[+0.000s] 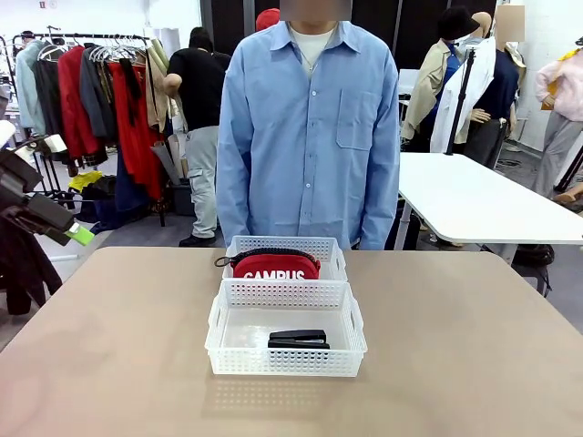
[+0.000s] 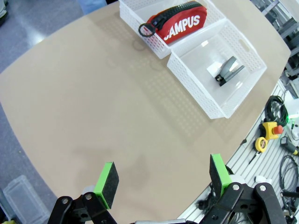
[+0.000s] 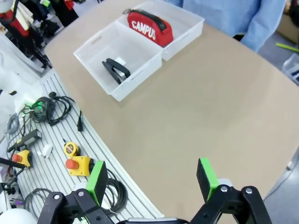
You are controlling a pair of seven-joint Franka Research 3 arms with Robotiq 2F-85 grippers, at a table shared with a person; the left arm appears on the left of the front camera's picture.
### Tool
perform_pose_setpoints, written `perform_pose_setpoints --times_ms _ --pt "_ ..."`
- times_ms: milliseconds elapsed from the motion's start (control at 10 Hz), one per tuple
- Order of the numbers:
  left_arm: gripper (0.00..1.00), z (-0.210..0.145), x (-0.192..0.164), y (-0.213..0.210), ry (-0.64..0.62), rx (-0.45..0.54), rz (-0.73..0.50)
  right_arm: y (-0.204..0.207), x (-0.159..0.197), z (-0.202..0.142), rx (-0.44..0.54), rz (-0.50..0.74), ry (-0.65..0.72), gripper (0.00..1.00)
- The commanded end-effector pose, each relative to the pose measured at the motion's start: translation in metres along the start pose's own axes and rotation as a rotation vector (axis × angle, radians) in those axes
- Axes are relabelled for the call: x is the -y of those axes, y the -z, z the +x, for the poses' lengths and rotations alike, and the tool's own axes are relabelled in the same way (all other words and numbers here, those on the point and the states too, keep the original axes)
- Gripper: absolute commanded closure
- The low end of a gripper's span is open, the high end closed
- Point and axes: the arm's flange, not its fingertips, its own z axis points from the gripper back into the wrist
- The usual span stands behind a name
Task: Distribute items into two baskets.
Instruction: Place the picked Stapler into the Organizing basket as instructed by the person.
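Sitting at frame centre on the tan table: two white baskets, end to end. Near basket is holding the black stapler; far basket is holding the red pouch. A person is standing behind. Left gripper and right gripper are hovering with jaws fully apart, gripping nothing.

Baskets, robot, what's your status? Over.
Both grippers, left and right, open, empty, above bare table. Red pouch in far basket, stapler in near basket. Nothing in the way.
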Motion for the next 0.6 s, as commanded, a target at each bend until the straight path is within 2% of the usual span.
perform_pose_setpoints --times_ms 0,500 --pt "0.0 0.0005 0.0003 -0.0023 -0.003 -0.008 0.001 -0.0034 0.0021 0.0 0.017 -0.016 0.0 0.0" --pt "0.0 0.0005 0.0003 -0.0023 -0.003 -0.008 0.001 -0.0034 0.0021 0.0 0.017 -0.016 0.0 0.0"
